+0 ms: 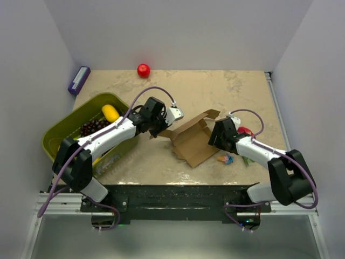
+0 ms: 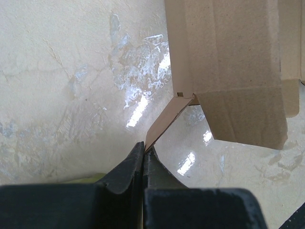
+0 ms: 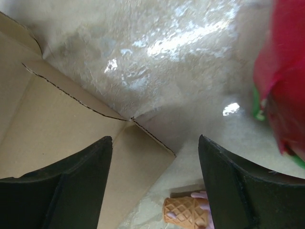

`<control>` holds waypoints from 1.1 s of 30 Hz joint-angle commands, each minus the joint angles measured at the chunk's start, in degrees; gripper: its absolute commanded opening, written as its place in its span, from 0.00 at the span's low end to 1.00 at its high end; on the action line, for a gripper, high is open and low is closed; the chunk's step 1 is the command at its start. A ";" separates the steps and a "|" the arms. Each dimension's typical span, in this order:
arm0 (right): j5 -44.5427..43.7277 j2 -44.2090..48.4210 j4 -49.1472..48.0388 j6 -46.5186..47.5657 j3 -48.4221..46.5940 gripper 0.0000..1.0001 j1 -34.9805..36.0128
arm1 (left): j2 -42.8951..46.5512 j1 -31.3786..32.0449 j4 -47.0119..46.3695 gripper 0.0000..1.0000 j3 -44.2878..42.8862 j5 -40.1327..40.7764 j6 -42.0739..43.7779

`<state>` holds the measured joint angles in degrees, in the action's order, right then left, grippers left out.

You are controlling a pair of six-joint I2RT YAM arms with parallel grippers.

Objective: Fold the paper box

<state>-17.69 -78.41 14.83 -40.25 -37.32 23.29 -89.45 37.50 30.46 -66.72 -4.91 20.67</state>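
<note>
The paper box (image 1: 191, 141) is a brown cardboard sheet lying partly unfolded in the middle of the table, with its far flaps raised. My left gripper (image 1: 160, 132) is at the sheet's left end. In the left wrist view that gripper (image 2: 144, 149) is shut on the tip of a narrow flap (image 2: 164, 121) that sticks out from the box (image 2: 228, 62). My right gripper (image 1: 214, 137) hovers over the sheet's right edge. In the right wrist view it (image 3: 154, 138) stands open with nothing held, above a corner of the box (image 3: 62, 129) and bare table.
An olive-green basket (image 1: 70, 116) at the left holds a yellow fruit (image 1: 110, 113) and dark grapes (image 1: 94, 127). A toy ice-cream cone (image 3: 186, 212) and a red and green item (image 3: 281, 81) lie by the right gripper. A red apple (image 1: 143, 70) and a purple box (image 1: 78, 80) sit at the back.
</note>
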 commanded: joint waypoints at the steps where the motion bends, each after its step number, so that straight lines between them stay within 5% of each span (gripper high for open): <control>1: 3.54 -0.86 -5.86 2.19 0.49 0.70 -0.09 | 1.30 -0.67 -1.54 0.00 0.45 -0.19 1.22; 10: 7.13 1.42 -6.83 3.07 2.95 0.10 0.00 | -0.81 -1.02 -2.60 0.00 -0.60 4.11 -0.80; 16: 6.10 4.75 -4.03 0.88 3.22 0.02 4.74 | -3.62 -1.02 -3.21 0.00 -2.80 4.73 -4.83; 21: -5.23 7.22 5.98 -8.43 2.16 0.07 13.26 | -5.29 -0.93 -3.12 0.00 -4.21 4.73 -8.36; 26: -4.99 12.74 9.08 -16.69 6.64 0.11 18.71 | -5.30 -0.76 -3.38 0.00 -2.90 2.89 -10.29; 29: -1.65 15.47 7.94 -18.02 8.49 0.27 19.43 | -5.03 0.29 -4.27 0.00 -1.05 2.53 -10.03; 30: -1.29 17.48 8.37 -18.11 8.06 0.47 19.43 | -5.21 1.34 -4.27 0.00 -0.87 2.79 -9.60; 33: -3.39 20.92 13.00 -17.76 3.86 0.72 19.69 | -5.65 2.58 -4.35 0.00 -0.26 4.03 -8.19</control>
<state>-18.83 -62.02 23.59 -55.44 -28.91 42.44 -94.91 38.02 27.14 -67.92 -0.86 11.57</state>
